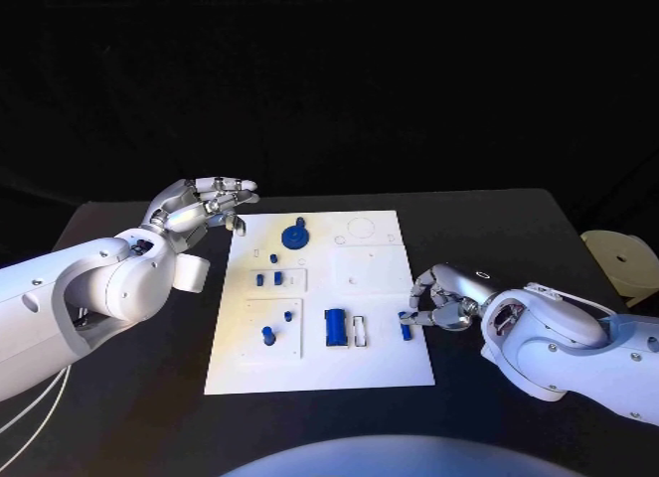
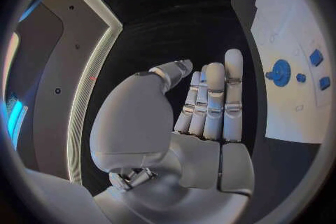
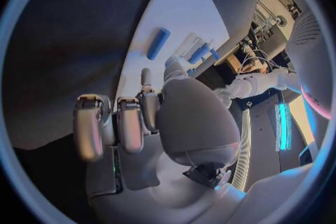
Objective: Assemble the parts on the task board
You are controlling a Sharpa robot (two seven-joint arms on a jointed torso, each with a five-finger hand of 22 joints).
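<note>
Blue part point(image 1: 407, 329) is being reached for by the right robot hand point(image 1: 432, 303) at the task board's point(image 1: 387, 368) edge. Left robot hand point(image 1: 203, 207) is hovering released, fingers apart, beside the board's far corner.

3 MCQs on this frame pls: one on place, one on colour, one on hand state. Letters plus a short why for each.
1. Where is the blue gear on the task board?
A) near its far edge
B) near its near edge
C) off the board, on the table

2. What colour is the cylinder lying on the board?
A) red
B) blue
C) yellow

3. What is the left hand doing?
A) gripping the gear
B) pressing on the cylinder
C) holding nothing, beside the board's far left corner

Answers:
1 A: in the head view the gear sits at the far end of the board, away from the robot.
2 B: the cylinder is blue against the white board.
3 C: the left wrist view shows its fingers extended together with nothing in them.
</note>
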